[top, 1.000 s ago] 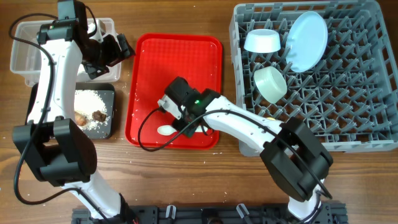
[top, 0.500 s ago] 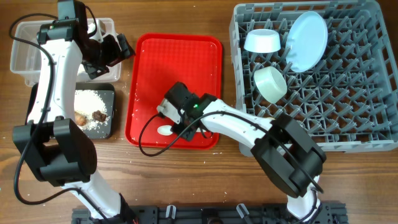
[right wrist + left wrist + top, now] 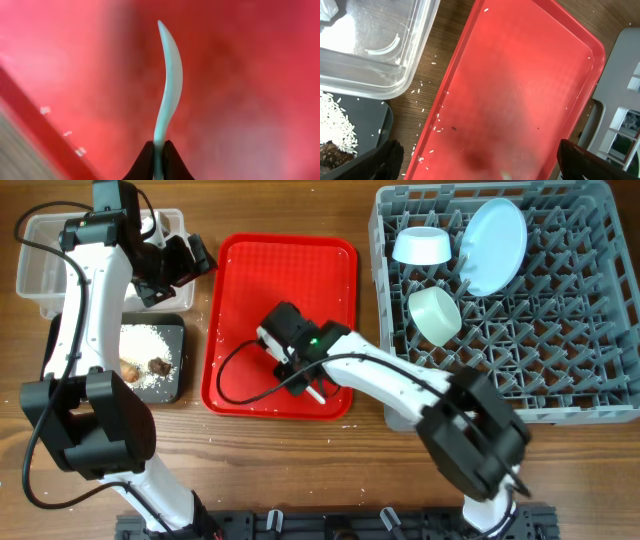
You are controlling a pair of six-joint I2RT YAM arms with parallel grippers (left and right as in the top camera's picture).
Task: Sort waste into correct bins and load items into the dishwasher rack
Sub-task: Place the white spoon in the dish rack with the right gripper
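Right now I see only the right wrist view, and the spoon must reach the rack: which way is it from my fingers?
Observer: To your right; the rack stands beside the right edge of the tray that the spoon is over.
Operator: Anything in it?
Observer: A plate, a white bowl and a green bowl, all toward its far left.
Operator: Is the left arm close?
Observer: No; the left fingers hang open by the tub, off the tray's far-left corner.

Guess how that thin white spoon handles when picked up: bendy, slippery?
Probably light: the spoon is a thin curved sliver, pinched partway along by the right gripper. It may flex and, looking smooth, could pivot in that grip.
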